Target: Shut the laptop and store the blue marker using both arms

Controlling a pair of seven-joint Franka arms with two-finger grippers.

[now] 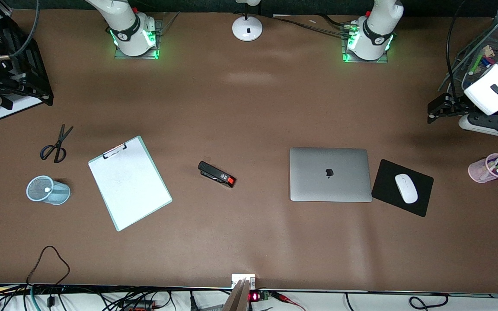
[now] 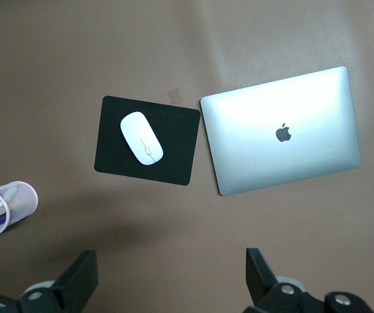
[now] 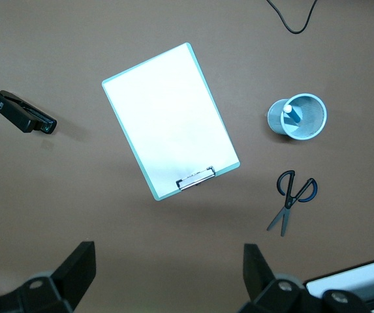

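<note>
Laptop (image 1: pixel 330 174) shut flat, lower middle of frame, nearest left gripper (image 2: pixel 170 274). Blue marker (image 3: pixel 292 112) inside mesh cup (image 3: pixel 311 127), nearest right gripper (image 3: pixel 167 270). Fingers wide on both, holding nothing.

The laptop (image 1: pixel 330 174) lay shut and flat on the surface toward my left arm's end, its silver-grey lid up with the dark apple logo at centre. The blue marker (image 3: pixel 292 113) stood white end up inside the pale blue mesh cup (image 1: pixel 48 190) toward my right arm's end.
</note>
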